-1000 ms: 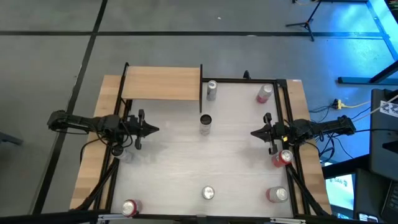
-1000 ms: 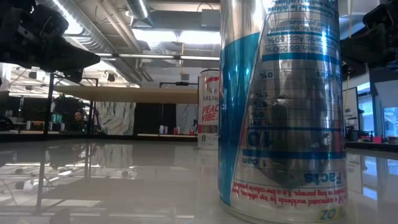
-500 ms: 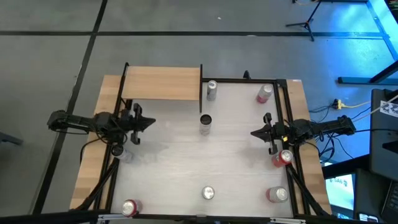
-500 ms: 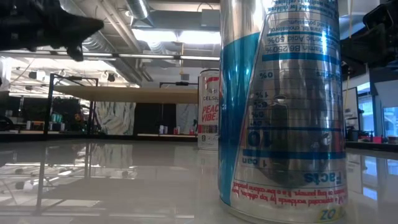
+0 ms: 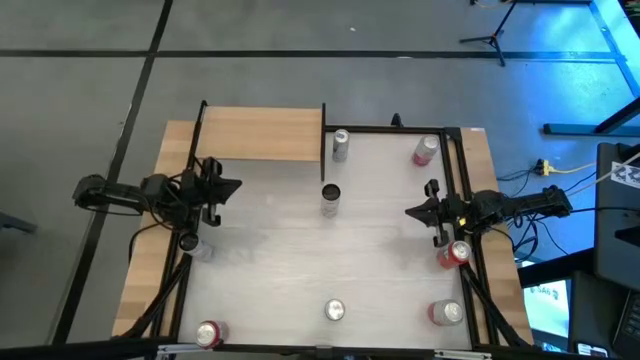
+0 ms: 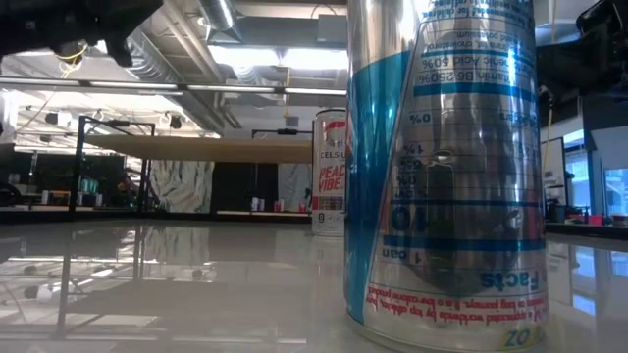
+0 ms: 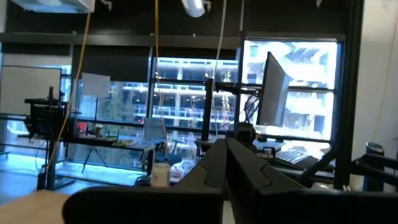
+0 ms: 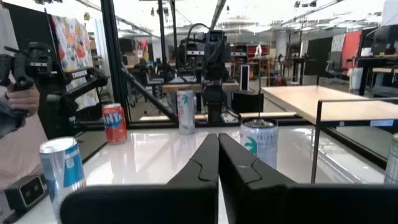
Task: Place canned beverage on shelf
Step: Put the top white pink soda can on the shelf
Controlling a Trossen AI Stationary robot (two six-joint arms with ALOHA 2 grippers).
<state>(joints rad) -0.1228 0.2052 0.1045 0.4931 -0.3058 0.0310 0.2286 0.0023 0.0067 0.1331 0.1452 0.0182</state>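
Note:
The shelf (image 5: pixel 260 133), a tan wood board with a black edge, stands raised at the table's far left corner and also shows in the low view (image 6: pixel 196 149). Several beverage cans stand upright on the white tabletop; one is at the centre (image 5: pixel 331 197) and a silver-blue one (image 6: pixel 442 167) is close to the low camera. My left gripper (image 5: pixel 235 186) is shut and empty, raised by the left edge with its fingers tipped upward (image 7: pixel 225 149). My right gripper (image 5: pixel 410 212) is shut and empty near the right edge, pointing across the table (image 8: pixel 218 138).
Other cans (image 5: pixel 189 243) stand at the far middle (image 5: pixel 340 143), far right (image 5: pixel 426 150), right edge (image 5: pixel 455 254), near right (image 5: pixel 446 313), near left (image 5: pixel 207 333) and under the left arm. Black frame posts rim the table. A person's hand (image 8: pixel 15 93) shows beyond the near edge.
My left gripper has risen and tipped its fingers upward, drawing back a little toward the table's far left corner. It stays shut. The cans have not moved.

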